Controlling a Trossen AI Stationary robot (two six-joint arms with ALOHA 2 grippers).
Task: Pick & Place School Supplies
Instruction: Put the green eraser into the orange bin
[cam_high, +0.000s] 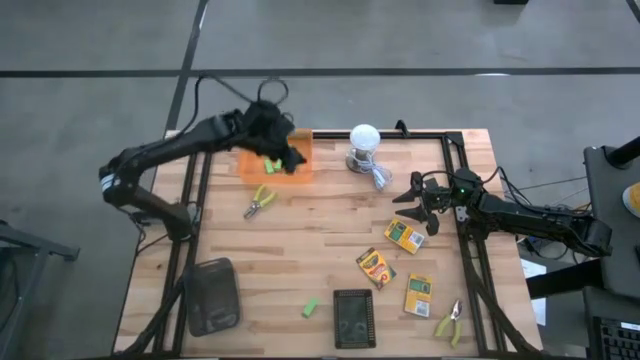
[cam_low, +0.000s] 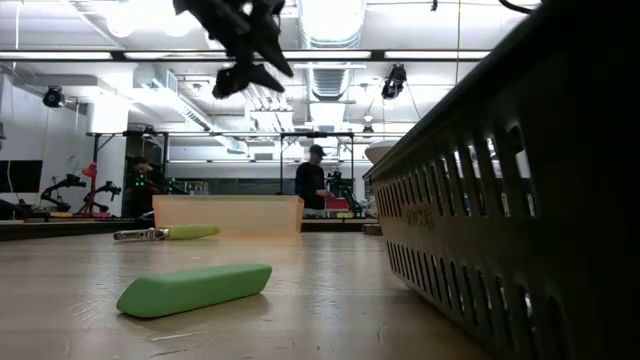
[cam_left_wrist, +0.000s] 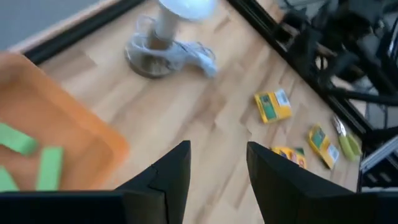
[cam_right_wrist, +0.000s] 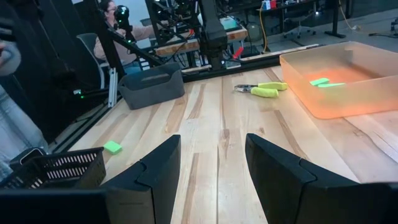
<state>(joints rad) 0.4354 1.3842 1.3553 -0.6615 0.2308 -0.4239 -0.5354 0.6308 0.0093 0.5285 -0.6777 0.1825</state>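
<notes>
My left gripper (cam_high: 291, 158) (cam_left_wrist: 217, 167) hovers open and empty over the orange tray (cam_high: 252, 165), near its right end. In the tray lie three green blocks (cam_left_wrist: 48, 168). A fourth green block (cam_high: 311, 307) (cam_low: 195, 288) lies flat on the table near the front. One pair of yellow-green pliers (cam_high: 260, 200) lies just in front of the tray, another (cam_high: 450, 322) at the near right corner. Three crayon boxes (cam_high: 405, 236) (cam_high: 376, 267) (cam_high: 418, 295) lie flat on the right half. My right gripper (cam_high: 420, 200) (cam_right_wrist: 211, 162) waits open near the right edge.
A white bulb with a cable (cam_high: 364, 145) stands right of the tray at the far edge. A grey basket (cam_high: 213, 295) sits at the near left and a black mesh basket (cam_high: 353, 318) at the near middle. Bare wood lies between tray and boxes. People stand in the room beyond.
</notes>
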